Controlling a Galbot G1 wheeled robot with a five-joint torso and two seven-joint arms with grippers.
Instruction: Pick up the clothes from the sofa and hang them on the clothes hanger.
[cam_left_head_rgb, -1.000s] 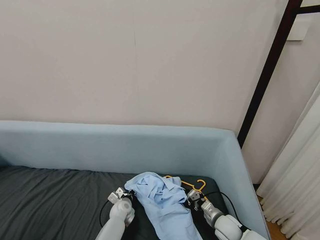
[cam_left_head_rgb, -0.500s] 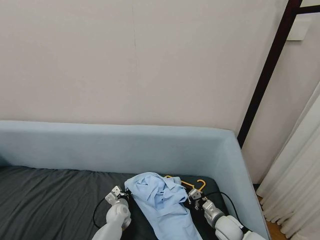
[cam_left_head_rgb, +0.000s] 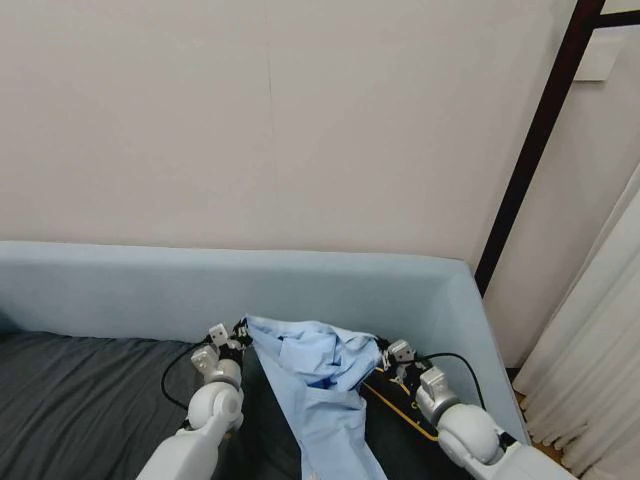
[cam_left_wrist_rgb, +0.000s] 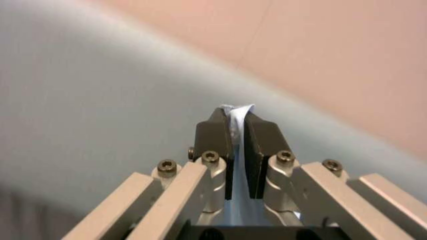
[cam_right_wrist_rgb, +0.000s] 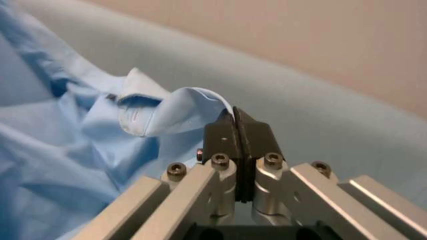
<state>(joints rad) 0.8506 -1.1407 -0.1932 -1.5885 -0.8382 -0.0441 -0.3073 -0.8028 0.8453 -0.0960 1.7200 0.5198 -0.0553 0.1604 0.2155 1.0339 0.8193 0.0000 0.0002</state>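
Note:
A light blue shirt hangs spread between my two grippers above the sofa seat, its tail trailing down toward me. My left gripper is shut on the shirt's left shoulder; the left wrist view shows a strip of blue cloth pinched between its fingers. My right gripper is shut on the shirt's right shoulder, with the shirt's collar beside its fingers. An orange clothes hanger lies on the seat under the right arm, partly hidden.
The pale blue sofa back runs behind the shirt, with the dark grey seat to the left. A black clothes rack pole stands at the right against the wall. White curtains hang at the far right.
Both grippers have risen and moved apart, lifting the shirt off the seat and spreading it. The orange hanger stays on the seat below.

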